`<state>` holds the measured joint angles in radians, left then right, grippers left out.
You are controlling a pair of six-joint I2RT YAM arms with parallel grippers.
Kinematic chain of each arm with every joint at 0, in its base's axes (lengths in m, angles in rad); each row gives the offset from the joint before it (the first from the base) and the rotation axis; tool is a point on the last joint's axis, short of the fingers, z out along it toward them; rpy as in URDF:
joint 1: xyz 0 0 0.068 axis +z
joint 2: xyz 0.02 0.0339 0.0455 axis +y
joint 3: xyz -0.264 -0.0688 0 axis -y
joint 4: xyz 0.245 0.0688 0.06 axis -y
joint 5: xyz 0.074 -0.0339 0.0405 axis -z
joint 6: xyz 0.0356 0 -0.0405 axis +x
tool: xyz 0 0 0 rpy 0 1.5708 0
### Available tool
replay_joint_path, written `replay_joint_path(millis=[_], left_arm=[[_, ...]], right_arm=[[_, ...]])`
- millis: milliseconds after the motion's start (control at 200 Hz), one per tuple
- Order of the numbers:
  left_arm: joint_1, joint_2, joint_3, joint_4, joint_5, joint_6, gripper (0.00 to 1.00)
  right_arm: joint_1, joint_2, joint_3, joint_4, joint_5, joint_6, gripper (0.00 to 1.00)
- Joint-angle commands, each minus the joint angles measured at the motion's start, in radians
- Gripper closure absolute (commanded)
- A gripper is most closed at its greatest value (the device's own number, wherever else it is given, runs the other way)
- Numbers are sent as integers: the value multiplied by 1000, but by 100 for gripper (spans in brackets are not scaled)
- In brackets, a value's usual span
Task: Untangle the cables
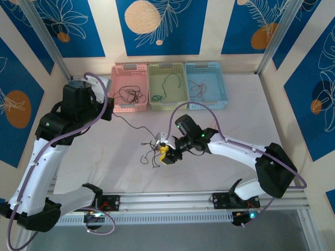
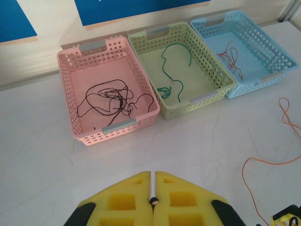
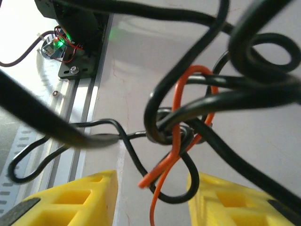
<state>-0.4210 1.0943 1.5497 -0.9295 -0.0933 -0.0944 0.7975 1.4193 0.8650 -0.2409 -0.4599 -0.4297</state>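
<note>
The cables form a small black and orange tangle (image 1: 151,151) hanging above the white table, mid-front. My right gripper (image 1: 165,155) sits right at it. In the right wrist view the yellow pads (image 3: 84,197) stand apart, and the knot of black and orange strands (image 3: 178,129) hangs between and above them, with a black loop dipping into the gap. My left gripper (image 1: 109,114) is by the pink basket, and its pads (image 2: 127,200) are pressed together on the tip of a black cable (image 2: 154,201). A thin black strand (image 1: 133,127) runs from there to the tangle.
Three baskets line the back: the pink one (image 2: 106,45) holds black wires (image 2: 110,96), the green one (image 2: 160,33) a green wire (image 2: 171,61), the blue one (image 2: 214,20) red wires (image 2: 230,56). An orange strand (image 2: 282,160) lies on the table. An aluminium rail (image 1: 167,200) borders the front edge.
</note>
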Motion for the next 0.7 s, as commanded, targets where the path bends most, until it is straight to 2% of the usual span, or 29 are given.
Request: replay_joint_path(millis=[0,90,240,400,550,695], left_arm=[[16,-14,19,-3,20,4,100],[16,-12,20,-3,20,7,100],[20,-14,20,-8,11,14,100],[24,-26,10,-9,9,15,100],[30,-40,4,-18,-18,16,100],[35,-74,31,-61,-115,13,100]], right_arm=[[2,19,-27,27,-10,-27,64],[2,23,-37,43,-14,-23,72],[-7,21,-54,55,-11,-19,75],[-11,19,-62,81,-6,-14,100],[-28,-24,-98,134,34,14,100],[-113,-80,-159,246,182,152,100]])
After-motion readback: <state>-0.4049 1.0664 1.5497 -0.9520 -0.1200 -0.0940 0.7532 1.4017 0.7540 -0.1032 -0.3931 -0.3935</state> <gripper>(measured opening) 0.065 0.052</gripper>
